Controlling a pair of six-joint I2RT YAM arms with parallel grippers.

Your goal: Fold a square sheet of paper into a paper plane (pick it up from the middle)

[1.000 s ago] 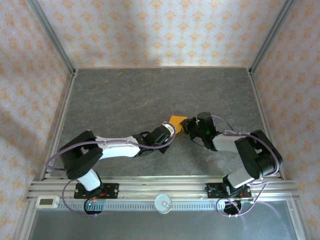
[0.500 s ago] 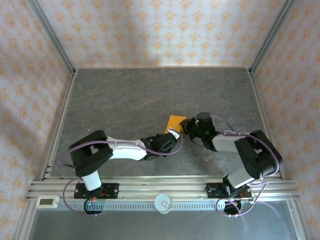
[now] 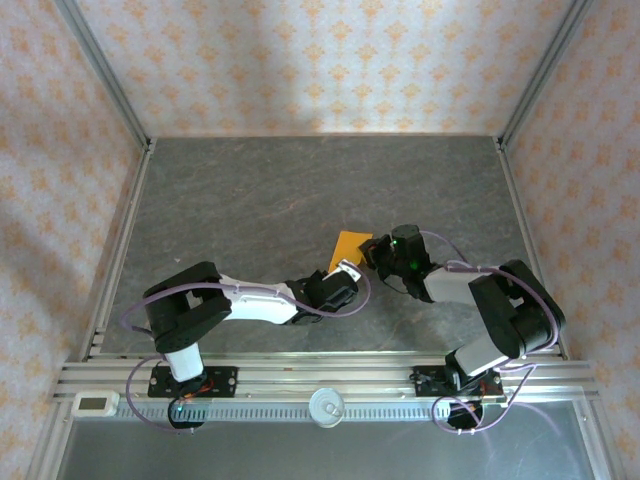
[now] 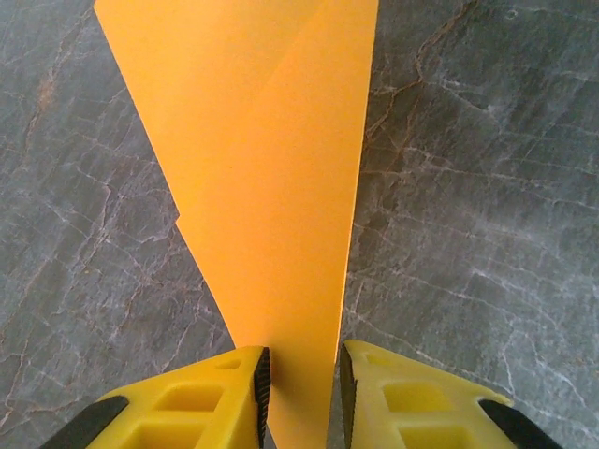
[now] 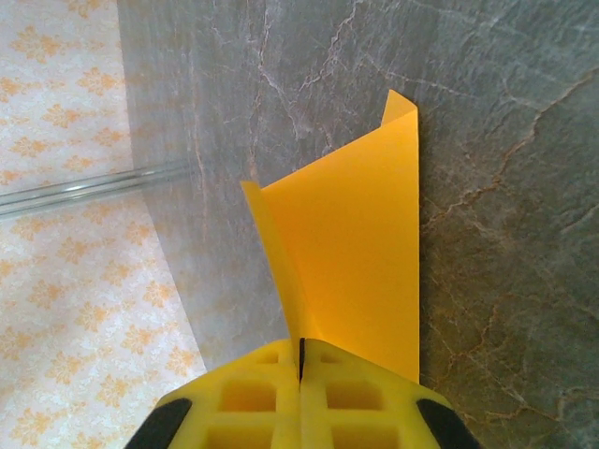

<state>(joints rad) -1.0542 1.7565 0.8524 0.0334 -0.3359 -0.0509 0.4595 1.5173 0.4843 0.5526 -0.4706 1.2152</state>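
Grey, veined stone table [image 3: 250, 200], boxed in by walls [image 3: 320, 60] papered pale with small orange motifs, with a metal frame post [image 3: 108, 75] at each back corner. A rail runs along the near edge by the arm bases

The paper [image 3: 350, 243] sits a little right of the table's middle, between the two claws. In the left wrist view the paper [image 4: 271, 168] is a long taper: narrow end at the fingers, widening away from them, with a faint slanted crease. In the right wrist view the paper [image 5: 360, 253] is folded, one flap up on the left, a broad panel on the right, its far corner pointing away from the claw

Left gripper [image 3: 347, 270] [image 4: 301, 360]: jaws apart, the paper's narrow end in the gap, no pinch seen. Right gripper [image 3: 372, 250] [image 5: 301, 351]: jaws pressed together on the paper's near edge
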